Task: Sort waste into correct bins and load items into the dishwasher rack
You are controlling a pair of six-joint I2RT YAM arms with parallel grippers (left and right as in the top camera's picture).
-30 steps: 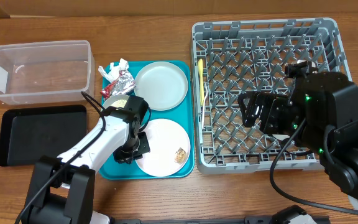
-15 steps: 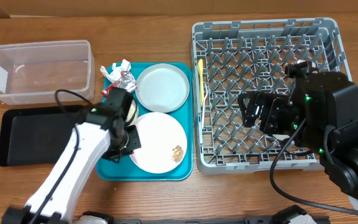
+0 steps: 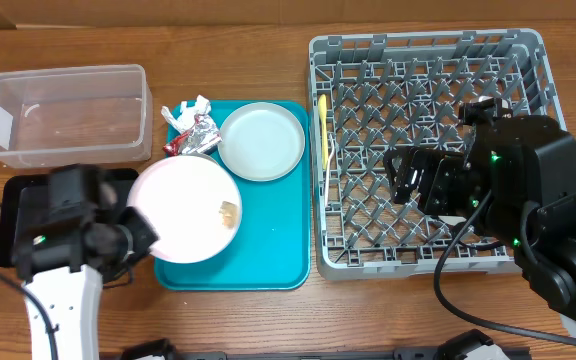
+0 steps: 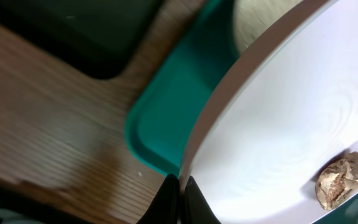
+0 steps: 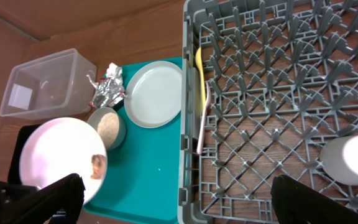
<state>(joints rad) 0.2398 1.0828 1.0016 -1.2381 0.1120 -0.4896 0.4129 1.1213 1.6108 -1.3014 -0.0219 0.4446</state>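
Observation:
My left gripper [image 3: 133,235] [image 4: 180,193] is shut on the rim of the pinkish-white plate [image 3: 183,210] and holds it tilted over the teal tray's left edge. A brown food scrap [image 3: 228,210] lies on the plate. The black tray [image 3: 28,190] is just to its left, and the clear tub [image 3: 63,115] is behind. The foil wrapper [image 3: 200,132] and tissue [image 3: 183,110] lie at the tray's back. The pale grey plate [image 3: 260,140] sits beside them. The bowl with rice [image 5: 107,124] shows in the right wrist view. My right gripper [image 3: 413,180] [image 5: 179,202] is open over the rack [image 3: 428,45].
The teal tray [image 3: 268,250] lies between the bins and the rack. The yellow utensil [image 3: 322,125] lies along the rack's left edge. A white cup [image 5: 351,158] stands in the rack, hidden under my right arm in the overhead view.
My left gripper has lifted the pinkish-white plate off the teal tray and carried it left toward the black tray. The plate now covers the bowl from above. The right arm has not moved.

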